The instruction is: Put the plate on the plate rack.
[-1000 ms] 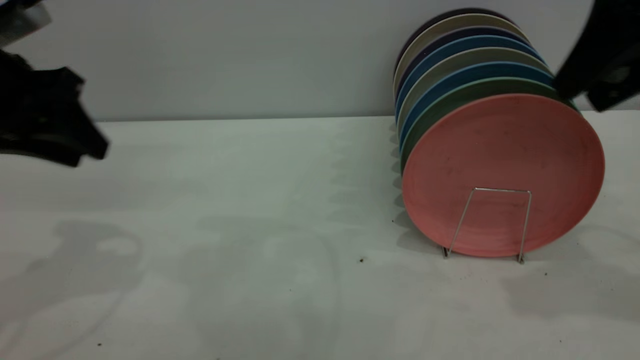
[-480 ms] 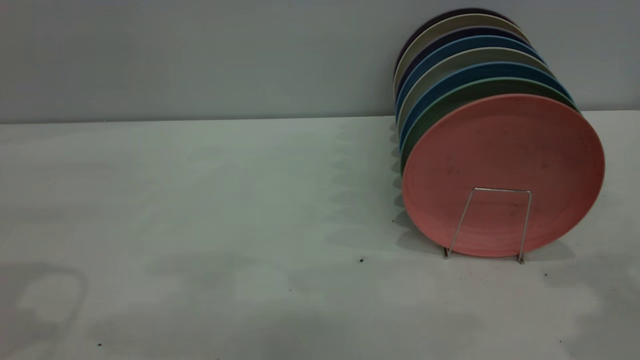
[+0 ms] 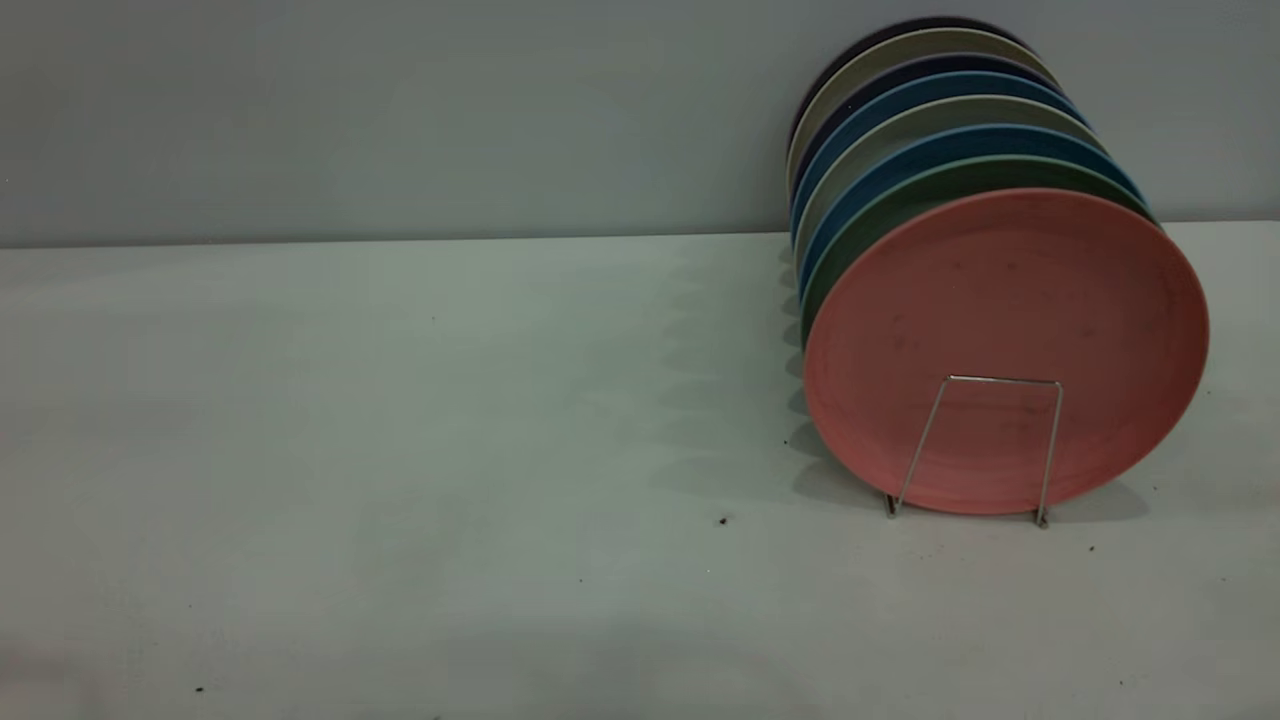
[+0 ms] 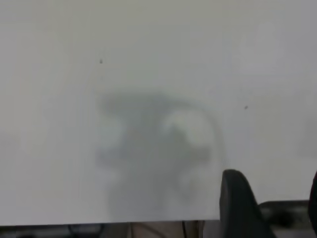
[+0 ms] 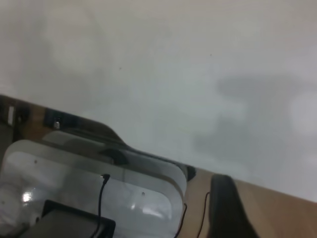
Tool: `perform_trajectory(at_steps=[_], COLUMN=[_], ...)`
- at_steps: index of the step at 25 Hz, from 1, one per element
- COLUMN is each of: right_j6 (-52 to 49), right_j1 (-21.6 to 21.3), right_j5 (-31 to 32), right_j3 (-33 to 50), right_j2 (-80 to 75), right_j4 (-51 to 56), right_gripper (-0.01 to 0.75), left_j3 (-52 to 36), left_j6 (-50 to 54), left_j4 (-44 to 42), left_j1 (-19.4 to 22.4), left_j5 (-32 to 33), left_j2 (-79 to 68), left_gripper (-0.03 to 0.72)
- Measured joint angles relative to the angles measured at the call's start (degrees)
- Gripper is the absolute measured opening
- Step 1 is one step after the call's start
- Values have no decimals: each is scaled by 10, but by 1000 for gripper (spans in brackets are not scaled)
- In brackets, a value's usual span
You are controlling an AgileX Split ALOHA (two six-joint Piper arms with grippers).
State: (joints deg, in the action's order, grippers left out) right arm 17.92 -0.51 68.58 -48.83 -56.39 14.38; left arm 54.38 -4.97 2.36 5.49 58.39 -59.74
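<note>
Both grippers sit outside the exterior frame, finger state impossible to tell; salmon-pink plate [image 3: 1005, 330] stands upright in the wire plate rack [image 3: 985, 440], frame right.

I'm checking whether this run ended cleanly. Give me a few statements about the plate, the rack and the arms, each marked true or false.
1. The salmon-pink plate stands on edge at the front of the row of plates. True.
2. The plate lies flat on the table. False: it stands upright in the plate rack.
3. A wire loop of the rack crosses the pink plate's lower face. True.
4. A green plate stands directly behind the pink one. True.
5. The right pincer grips the pink plate's rim. False: nothing touches the plate in the exterior view.
6. Both arms show in the exterior view. False: neither appears there.
</note>
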Motion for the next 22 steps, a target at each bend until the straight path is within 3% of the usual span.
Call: perform_trajectory(at_steps=[16,22], right_j6=[5,-7], right_j1=[0,0], right_j5=[25,19], right_j3=[53,126], right_j2=[307,389], right_j4=[-29,-46], right_gripper=[456,456], left_j3=[-145,-207], left_j6=[0,0], left_j4=[2,0], left_j1=[0,0], left_j5=[41,48], left_j2=[341,421], left_gripper=[383,383])
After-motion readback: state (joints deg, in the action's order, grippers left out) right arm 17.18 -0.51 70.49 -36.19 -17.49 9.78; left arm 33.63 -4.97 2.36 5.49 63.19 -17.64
